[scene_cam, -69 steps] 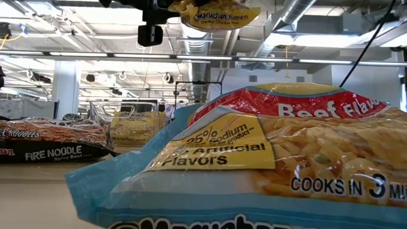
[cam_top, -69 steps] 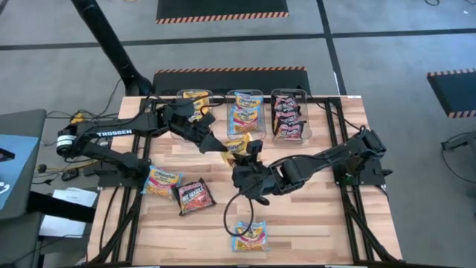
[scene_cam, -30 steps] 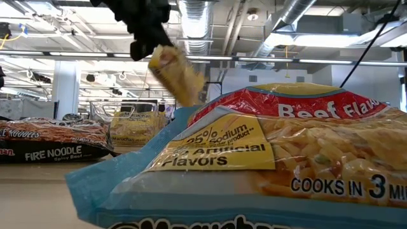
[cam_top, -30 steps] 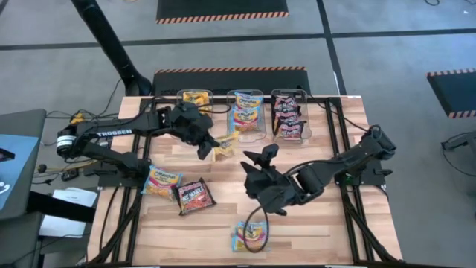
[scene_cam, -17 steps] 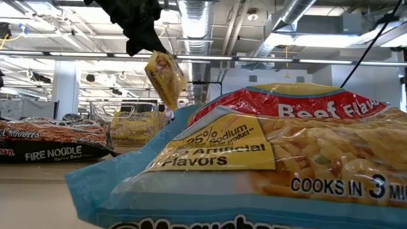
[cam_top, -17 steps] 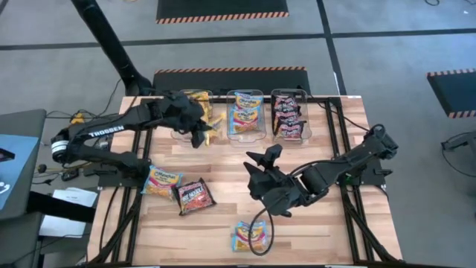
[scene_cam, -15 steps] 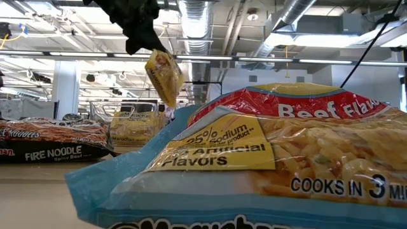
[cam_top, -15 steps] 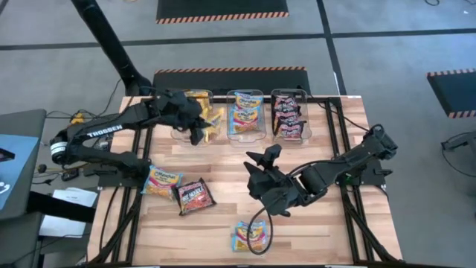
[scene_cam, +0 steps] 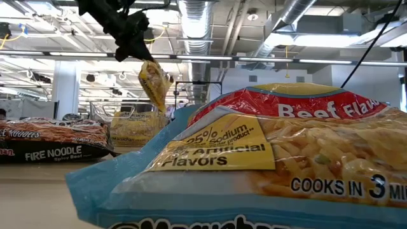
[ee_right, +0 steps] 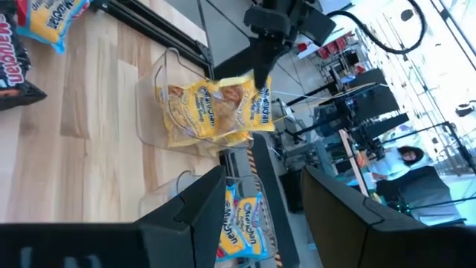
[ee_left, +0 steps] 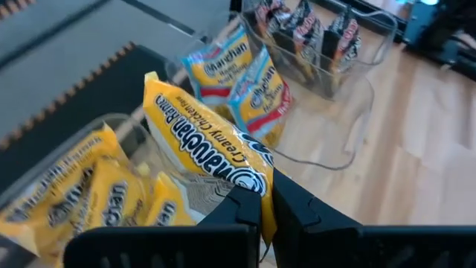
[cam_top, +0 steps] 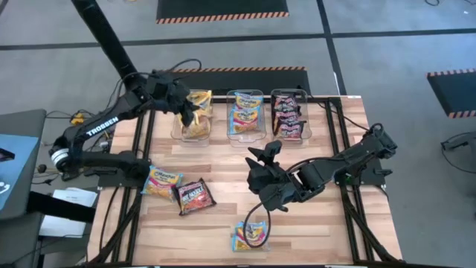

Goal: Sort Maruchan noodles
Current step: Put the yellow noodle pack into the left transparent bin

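The wooden tabletop (cam_top: pixel 223 171) carried three clear plastic bins along its far edge: the left bin (cam_top: pixel 195 123) with yellow packets, the middle bin (cam_top: pixel 246 115) with light blue and yellow packets, and the right bin (cam_top: pixel 288 115) with black and red packets. Toward the left edge lay a light blue and yellow packet (cam_top: pixel 161 181), and just beside it, touching or nearly so, a black-red packet (cam_top: pixel 194 196). Near the front edge, about midway along it, lay a light blue and yellow packet (cam_top: pixel 249 235). Black frame rails (cam_top: pixel 146 141) ran along the left and right edges.
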